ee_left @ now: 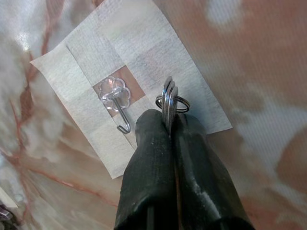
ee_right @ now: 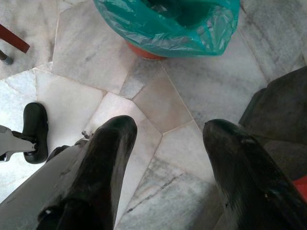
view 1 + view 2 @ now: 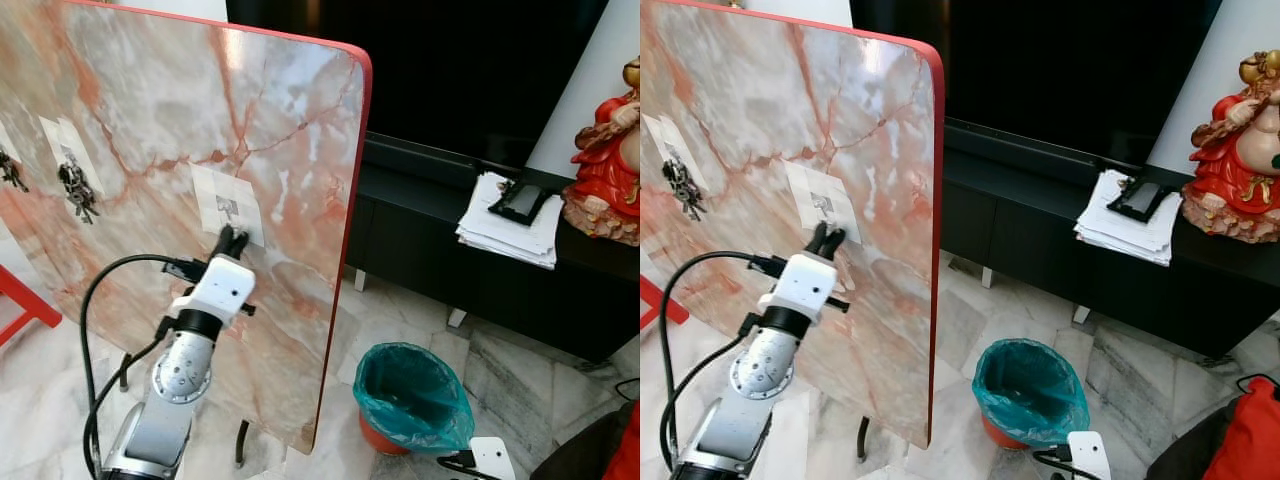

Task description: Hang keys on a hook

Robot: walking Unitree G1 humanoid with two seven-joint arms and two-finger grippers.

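While my left gripper (image 1: 170, 125) is pinching the keys (image 1: 169, 101) just off the marble board (image 3: 180, 120), the hook (image 1: 120, 111) is sitting just beside their ring, its tip pointing back toward my fingers. My right gripper (image 2: 165, 139) is hanging spread wide over the floor near the bin (image 3: 412, 395), well apart.

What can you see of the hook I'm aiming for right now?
The hook is a small clear plastic flower-shaped base with a thin metal wire ending in an upturned tip. It sits in the middle of a white taped patch on the marble-look board. Nothing hangs on it; the keys, pinched in the left gripper, are just beside it, not touching.
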